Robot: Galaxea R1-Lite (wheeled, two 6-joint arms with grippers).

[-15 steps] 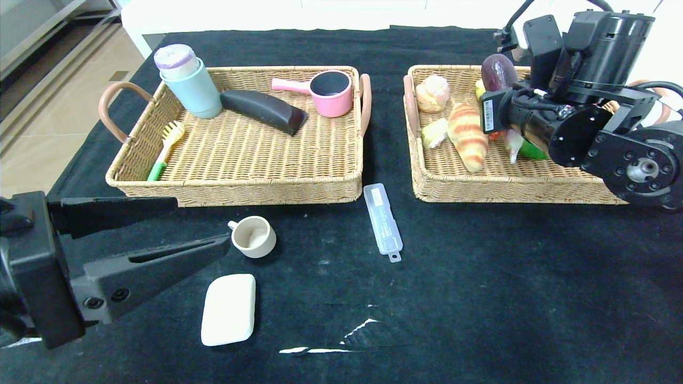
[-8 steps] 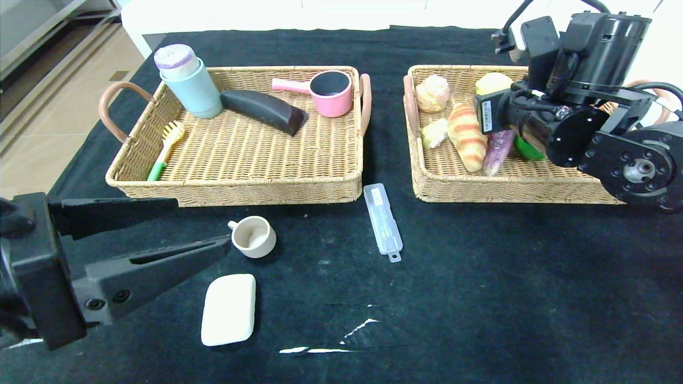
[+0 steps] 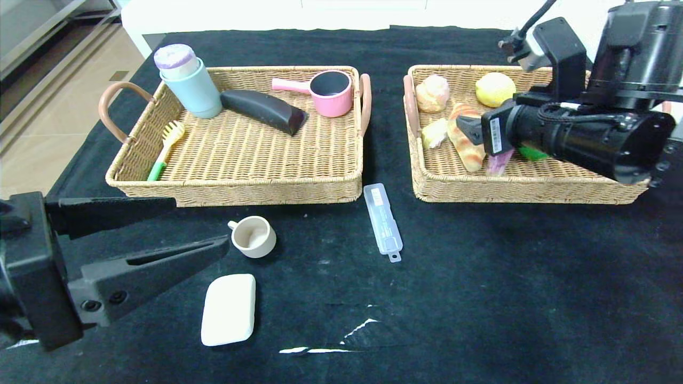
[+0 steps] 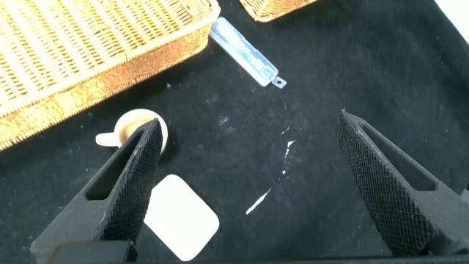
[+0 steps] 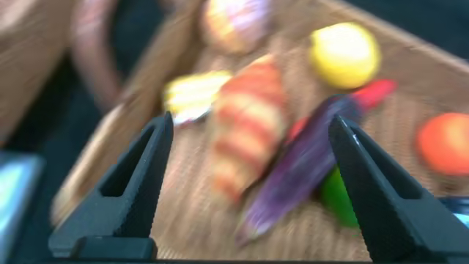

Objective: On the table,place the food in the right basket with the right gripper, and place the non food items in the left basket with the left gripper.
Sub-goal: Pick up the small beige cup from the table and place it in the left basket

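Eggplant: the purple eggplant (image 5: 300,172) now lies on the floor of the right basket (image 3: 533,189), just beside the croissant (image 3: 465,140) and touching the green vegetable (image 5: 338,198). A second ago it was up at the right gripper; half a second ago it was already down in the basket.
Right gripper: the right gripper (image 5: 253,176) hangs over the right basket, above the croissant and eggplant, jaws spread wide with nothing between them. It has let go and has begun to lift away.
Meaning: judged from this, the food drop is done. No food shows on the black cloth outside the right basket, so the right arm's share looks finished.
Other food in the right basket: lemon (image 3: 495,88) toward the far side, a bun (image 3: 432,93) near the inner handle, a yellowish piece (image 3: 435,133) beside the croissant, an orange fruit (image 5: 445,143).
Left gripper: the left gripper (image 4: 249,183) waits well on the near side of the left basket (image 3: 235,189), jaws fully apart and empty.
Left to sort: cup (image 3: 253,236), white soap bar (image 3: 229,309) and clear plastic case (image 3: 383,220), all on the cloth on the near side of the left basket; the case lies between the two baskets' near corners.
Next, likely: the left gripper takes the cup or soap, both close to its fingers.
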